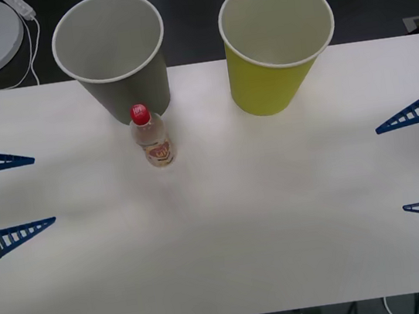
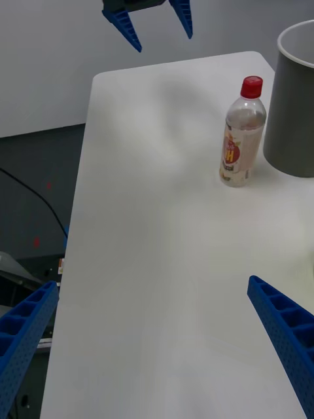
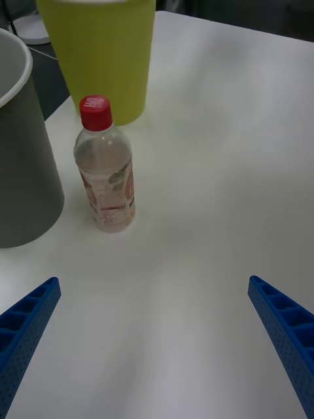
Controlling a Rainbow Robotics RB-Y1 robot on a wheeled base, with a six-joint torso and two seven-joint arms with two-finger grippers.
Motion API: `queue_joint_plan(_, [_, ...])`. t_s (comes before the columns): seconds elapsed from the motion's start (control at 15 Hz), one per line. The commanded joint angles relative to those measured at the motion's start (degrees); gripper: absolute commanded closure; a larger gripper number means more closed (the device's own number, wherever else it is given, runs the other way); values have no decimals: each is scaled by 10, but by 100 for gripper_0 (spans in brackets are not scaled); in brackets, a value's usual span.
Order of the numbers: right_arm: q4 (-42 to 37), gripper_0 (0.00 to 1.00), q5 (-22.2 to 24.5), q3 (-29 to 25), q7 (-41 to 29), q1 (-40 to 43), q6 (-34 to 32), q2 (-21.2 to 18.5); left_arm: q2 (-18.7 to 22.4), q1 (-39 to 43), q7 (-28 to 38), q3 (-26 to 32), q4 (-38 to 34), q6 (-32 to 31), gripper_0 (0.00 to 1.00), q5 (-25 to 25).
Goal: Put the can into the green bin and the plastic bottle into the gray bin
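the plastic bottle (image 1: 152, 138) stands upright on the tabletop (image 1: 279, 209), just in front of the gray bin (image 1: 111, 54). the left gripper (image 1: 41, 190), spread wide, is nearer; the body should be pinched below the cap without the bin being nudged. the right gripper (image 1: 392, 170), also wide, waits at the far edge.

lab | white table (image 1: 283, 232) | floor cables (image 1: 14, 71)

The worktop (image 1: 280, 217) is evenly and brightly lit from overhead; soft, faint shadows are cast at lower centre of the front view. Mild softness is seen throughout.
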Motion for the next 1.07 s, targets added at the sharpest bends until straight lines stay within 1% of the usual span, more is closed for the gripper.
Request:
queue_joint_plan(0.07, [0, 0, 0, 0, 0, 0, 0, 0, -23, -1, -7, -26, 0, 43, 0, 0])
queue_joint_plan(0.13, [0, 0, 0, 0, 0, 0, 0, 0, -31, -4, -12, -37, 0, 63, 0, -2])
queue_joint_plan(0.27, [0, 0, 0, 0, 0, 0, 0, 0, -48, -9, -21, -47, 0, 82, 0, -11])
queue_joint_plan(0.6, [0, 0, 0, 0, 0, 0, 0, 0, -107, -35, -23, -79, 1, 133, 0, -69])
queue_joint_plan(1.0, [0, 0, 0, 0, 0, 0, 0, 0, -151, -63, -11, -121, 3, 182, 0, -120])
queue_joint_plan(1.07, [0, 0, 0, 0, 0, 0, 0, 0, -156, -66, -8, -127, 4, 188, 0, -122])
